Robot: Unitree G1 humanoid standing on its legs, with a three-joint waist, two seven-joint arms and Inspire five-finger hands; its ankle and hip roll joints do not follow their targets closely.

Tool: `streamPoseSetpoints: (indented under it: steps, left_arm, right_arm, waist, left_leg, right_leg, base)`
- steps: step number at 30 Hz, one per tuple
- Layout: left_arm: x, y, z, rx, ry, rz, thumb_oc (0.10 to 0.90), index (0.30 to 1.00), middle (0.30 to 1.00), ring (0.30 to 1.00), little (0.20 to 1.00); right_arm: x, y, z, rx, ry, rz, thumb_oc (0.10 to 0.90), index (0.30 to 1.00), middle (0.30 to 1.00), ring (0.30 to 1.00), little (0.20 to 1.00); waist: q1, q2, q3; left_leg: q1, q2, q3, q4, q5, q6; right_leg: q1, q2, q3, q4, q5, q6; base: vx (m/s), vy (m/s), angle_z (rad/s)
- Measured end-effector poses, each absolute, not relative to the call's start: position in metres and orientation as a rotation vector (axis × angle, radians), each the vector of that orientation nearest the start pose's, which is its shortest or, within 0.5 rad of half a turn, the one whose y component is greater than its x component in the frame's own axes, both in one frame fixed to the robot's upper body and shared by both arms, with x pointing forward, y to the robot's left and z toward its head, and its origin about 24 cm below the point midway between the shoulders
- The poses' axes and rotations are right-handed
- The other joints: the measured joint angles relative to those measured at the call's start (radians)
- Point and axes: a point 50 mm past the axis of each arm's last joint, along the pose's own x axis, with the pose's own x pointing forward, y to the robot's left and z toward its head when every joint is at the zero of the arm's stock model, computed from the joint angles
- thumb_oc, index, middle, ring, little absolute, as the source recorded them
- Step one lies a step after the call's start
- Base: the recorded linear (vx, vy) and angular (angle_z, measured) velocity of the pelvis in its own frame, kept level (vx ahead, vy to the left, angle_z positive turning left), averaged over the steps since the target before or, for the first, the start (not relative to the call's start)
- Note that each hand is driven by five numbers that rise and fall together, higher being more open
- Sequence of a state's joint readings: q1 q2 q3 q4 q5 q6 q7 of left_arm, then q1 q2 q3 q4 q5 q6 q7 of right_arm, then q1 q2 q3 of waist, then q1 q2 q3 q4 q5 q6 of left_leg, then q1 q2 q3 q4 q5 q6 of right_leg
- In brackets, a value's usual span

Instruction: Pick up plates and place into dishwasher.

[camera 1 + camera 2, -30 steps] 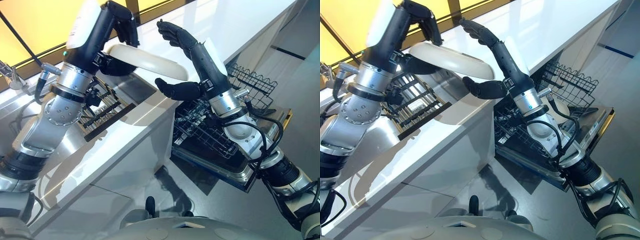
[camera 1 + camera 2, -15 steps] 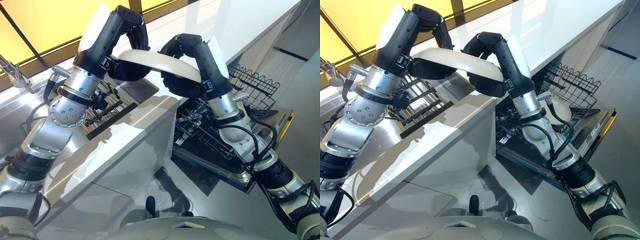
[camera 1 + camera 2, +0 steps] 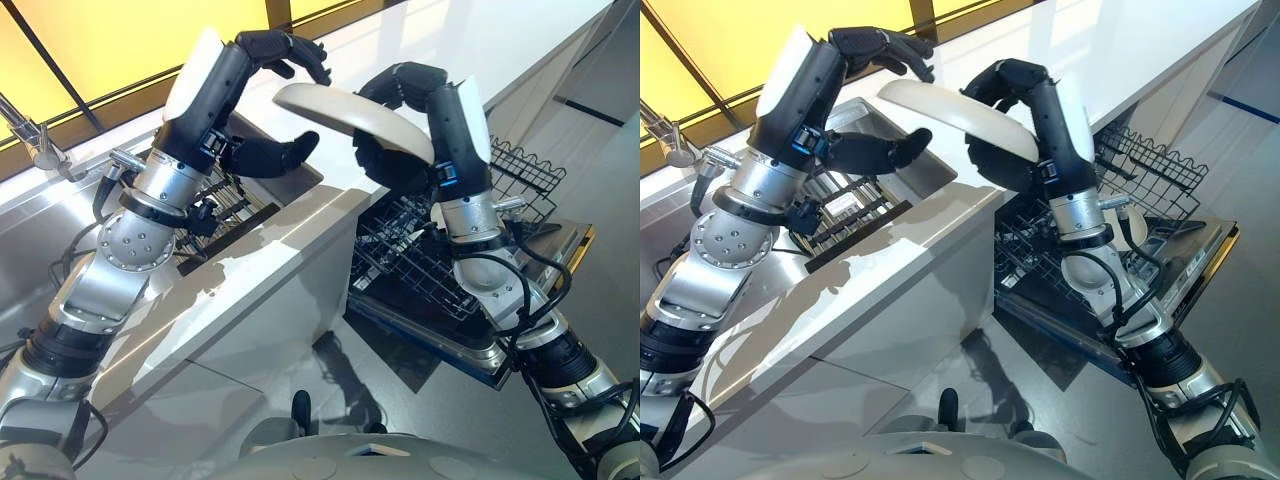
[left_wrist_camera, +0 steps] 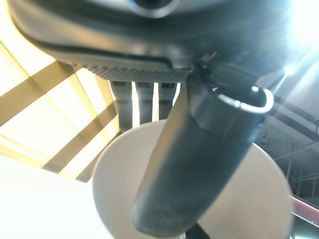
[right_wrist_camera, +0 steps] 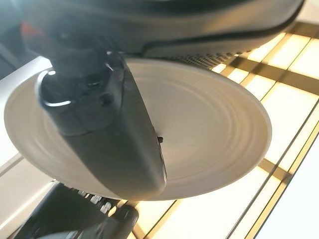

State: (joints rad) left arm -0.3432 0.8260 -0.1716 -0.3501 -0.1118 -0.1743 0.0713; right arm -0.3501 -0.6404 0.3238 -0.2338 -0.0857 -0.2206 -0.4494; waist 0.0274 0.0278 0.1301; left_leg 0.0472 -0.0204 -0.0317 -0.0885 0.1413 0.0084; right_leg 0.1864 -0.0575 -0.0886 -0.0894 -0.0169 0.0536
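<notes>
A cream plate (image 3: 350, 115) hangs in the air above the white counter's edge, held at its right rim by my right hand (image 3: 400, 90), whose fingers curl over the top while the thumb (image 5: 107, 127) presses its underside. My left hand (image 3: 270, 100) has spread open just left of the plate, fingers above and thumb (image 3: 275, 155) below, no longer touching it. The plate (image 4: 114, 184) shows past the left thumb in the left wrist view. The open dishwasher's lower rack (image 3: 420, 270) sits below and to the right.
A dark dish rack (image 3: 215, 215) lies in the steel sink (image 3: 760, 250) under my left arm. The white counter (image 3: 240, 290) runs diagonally, with a tap (image 3: 35, 145) at the far left. The wire side of the dishwasher rack stands above the open dishwasher door (image 3: 470, 350).
My left hand has let go of the plate and opened. My right hand, now alone on the plate, has carried it a little to the right, toward the dishwasher.
</notes>
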Motion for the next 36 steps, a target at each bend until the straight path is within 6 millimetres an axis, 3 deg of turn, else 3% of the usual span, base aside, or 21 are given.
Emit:
streamPoseSetpoints:
  steps: [2, 8, 12, 16, 24, 36]
  left_arm:
    - [0.258, 0.180, 0.221, 0.661, -0.728, -0.271, 0.800, 0.900, 0.900, 0.900, 0.900]
    - [0.264, 0.220, 0.173, 0.654, -0.453, -0.143, 0.800, 0.900, 0.900, 0.900, 0.900]
    - [0.263, 0.244, 0.141, 0.617, -0.293, -0.050, 0.800, 0.900, 0.900, 0.900, 0.900]
    - [0.253, 0.269, 0.124, 0.575, -0.216, 0.077, 0.800, 0.900, 0.900, 0.900, 0.900]
    - [0.237, 0.301, 0.121, 0.529, -0.189, 0.253, 0.800, 0.900, 0.900, 0.900, 0.900]
    - [0.232, 0.309, 0.104, 0.507, -0.113, 0.281, 0.800, 0.900, 0.900, 0.900, 0.900]
  right_arm:
    - [0.270, -0.162, 0.195, -0.531, -0.830, -0.057, 0.100, 0.300, 0.300, 0.300, 0.200]
    - [0.270, -0.237, 0.215, -0.496, -0.859, -0.527, 0.100, 0.300, 0.300, 0.300, 0.200]
    - [0.267, -0.267, 0.209, -0.507, -0.807, -0.684, 0.100, 0.300, 0.300, 0.300, 0.200]
    - [0.258, -0.298, 0.173, -0.585, -0.607, -0.773, 0.100, 0.300, 0.300, 0.300, 0.200]
    - [0.232, -0.347, 0.103, -0.617, -0.173, -0.854, 0.100, 0.300, 0.300, 0.300, 0.200]
    - [0.215, -0.362, 0.036, -0.628, 0.236, -0.774, 0.100, 0.300, 0.300, 0.300, 0.200]
  waist:
    - [-0.001, 0.000, 0.000]
    - [0.015, 0.001, 0.000]
    - [0.016, 0.000, 0.000]
    - [0.021, -0.001, 0.001]
    - [0.021, -0.003, 0.002]
    - [0.031, -0.004, 0.003]
  left_leg:
    - [0.000, 0.000, -0.001, 0.000, 0.000, 0.000]
    - [0.001, 0.000, 0.000, 0.000, 0.001, 0.000]
    - [0.001, 0.001, 0.001, 0.000, 0.002, -0.001]
    - [0.000, 0.000, 0.001, -0.001, 0.002, -0.001]
    - [0.005, 0.000, -0.002, -0.004, -0.002, -0.004]
    - [0.009, -0.006, -0.048, -0.005, 0.007, -0.006]
  right_leg:
    - [0.000, 0.000, 0.000, 0.000, 0.000, 0.000]
    - [0.000, 0.000, 0.000, -0.001, 0.000, 0.000]
    - [0.001, 0.001, -0.001, -0.001, 0.000, 0.000]
    - [0.001, 0.000, -0.002, -0.001, 0.000, 0.000]
    - [0.008, 0.000, -0.005, -0.001, 0.000, 0.000]
    - [0.031, 0.001, -0.049, -0.001, -0.003, -0.002]
  base:
    - [0.00, 0.000, 0.00]
    - [0.05, -0.010, 0.00]
    - [0.02, -0.005, 0.00]
    - [0.03, -0.011, 0.02]
    - [0.03, -0.004, 0.01]
    - [0.03, -0.008, 0.10]
